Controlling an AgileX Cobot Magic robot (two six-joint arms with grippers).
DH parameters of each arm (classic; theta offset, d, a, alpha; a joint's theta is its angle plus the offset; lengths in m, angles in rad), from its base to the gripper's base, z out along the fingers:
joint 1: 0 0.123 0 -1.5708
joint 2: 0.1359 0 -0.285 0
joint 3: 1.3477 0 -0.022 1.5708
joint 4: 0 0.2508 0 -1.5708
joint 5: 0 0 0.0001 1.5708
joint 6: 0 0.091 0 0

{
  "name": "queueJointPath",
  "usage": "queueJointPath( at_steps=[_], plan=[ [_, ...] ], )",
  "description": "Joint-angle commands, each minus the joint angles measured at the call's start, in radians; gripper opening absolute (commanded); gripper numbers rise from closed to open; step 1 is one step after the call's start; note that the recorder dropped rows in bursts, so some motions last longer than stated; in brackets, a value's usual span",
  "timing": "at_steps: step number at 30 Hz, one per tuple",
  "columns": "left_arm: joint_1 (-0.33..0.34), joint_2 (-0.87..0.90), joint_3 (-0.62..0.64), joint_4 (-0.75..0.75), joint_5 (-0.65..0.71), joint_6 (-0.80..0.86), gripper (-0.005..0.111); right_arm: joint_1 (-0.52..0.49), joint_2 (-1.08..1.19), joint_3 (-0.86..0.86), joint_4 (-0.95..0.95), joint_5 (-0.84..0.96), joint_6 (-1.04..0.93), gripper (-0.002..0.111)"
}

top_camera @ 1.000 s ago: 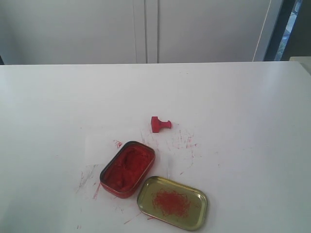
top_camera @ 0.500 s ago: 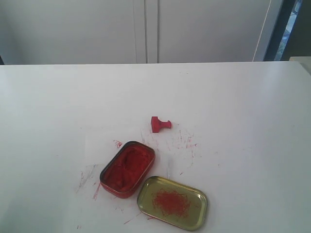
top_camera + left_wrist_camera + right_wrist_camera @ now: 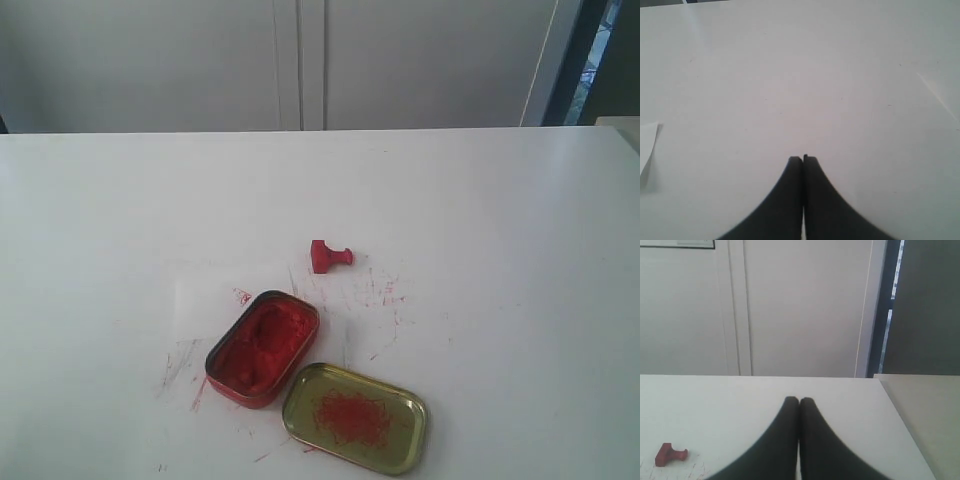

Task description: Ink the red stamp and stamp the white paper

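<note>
White tabletop (image 3: 500, 250) bears the white paper (image 3: 205, 305) under an ink tin (image 3: 262, 348); the red stamp (image 3: 329, 257) lies tipped just beyond that tin; left claw (image 3: 803, 160) and right claw (image 3: 799, 401) are clenched.

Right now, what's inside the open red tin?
The red tin is filled with lumpy red ink paste. The paste covers the tin's bottom, so that cannot be seen. The red stamp lies outside it.

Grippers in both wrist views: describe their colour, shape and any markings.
The left gripper and the right gripper look alike: two plain matte black fingers each, broad at the base and curving inward to narrow rounded tips. No cables, labels or markings show. The arms themselves are out of every view.
</note>
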Motion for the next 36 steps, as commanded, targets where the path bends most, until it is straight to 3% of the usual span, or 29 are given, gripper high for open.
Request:
queueJointPath(
  at_steps=[1,36],
  plan=[
    [0.002,0.007,-0.004,0.001,0.002,0.0,0.0,-0.006,-0.111,0.006,-0.003,-0.009,-0.004,0.0],
    [0.002,0.007,-0.004,0.001,0.002,0.0,0.0,-0.006,-0.144,0.006,0.022,-0.009,-0.084,0.0]
  ],
)
